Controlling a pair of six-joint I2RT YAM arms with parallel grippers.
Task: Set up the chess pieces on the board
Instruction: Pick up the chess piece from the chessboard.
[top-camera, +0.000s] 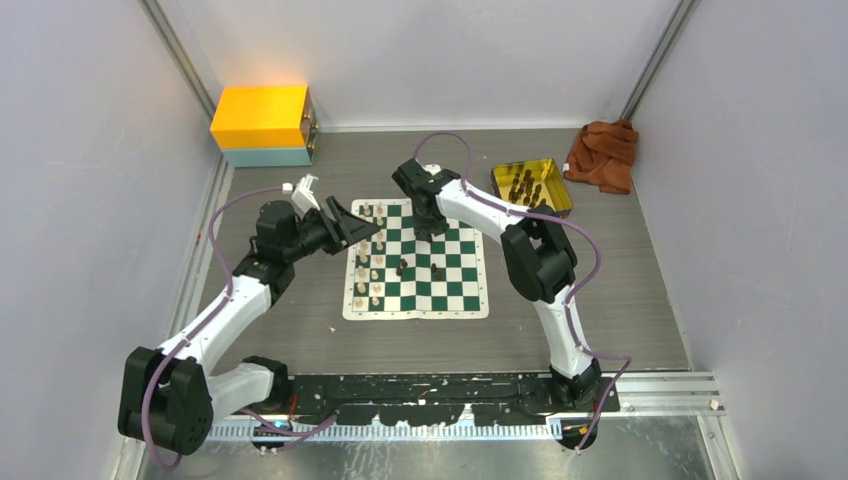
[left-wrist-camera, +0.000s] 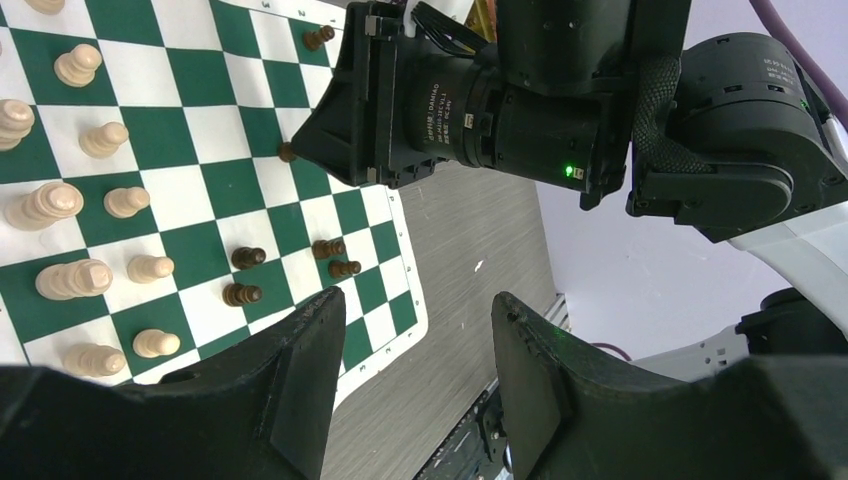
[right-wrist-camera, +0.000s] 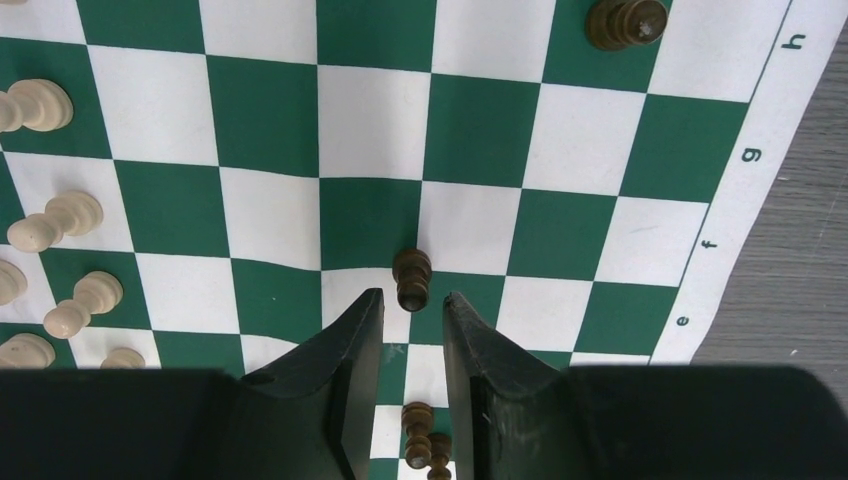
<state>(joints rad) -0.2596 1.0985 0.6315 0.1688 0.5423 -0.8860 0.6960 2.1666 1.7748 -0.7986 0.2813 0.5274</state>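
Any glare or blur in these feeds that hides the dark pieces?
Top external: even light, no glare on the board, but chess pieces tiny. Left wrist: squares sharp, right arm blocks part of it. Right wrist: crisp, dark pawn clear ahead of the jaws.

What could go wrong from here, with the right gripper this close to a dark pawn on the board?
1. The right gripper is open, its fingertips right by the dark pawn, which stands near a square's edge. A crooked lift-off could tip it.
2. Two more dark pawns show between its fingers, so a low retreat might knock them.
3. The left gripper, open and empty, hangs near the cream pieces. Both arms crowd the board.
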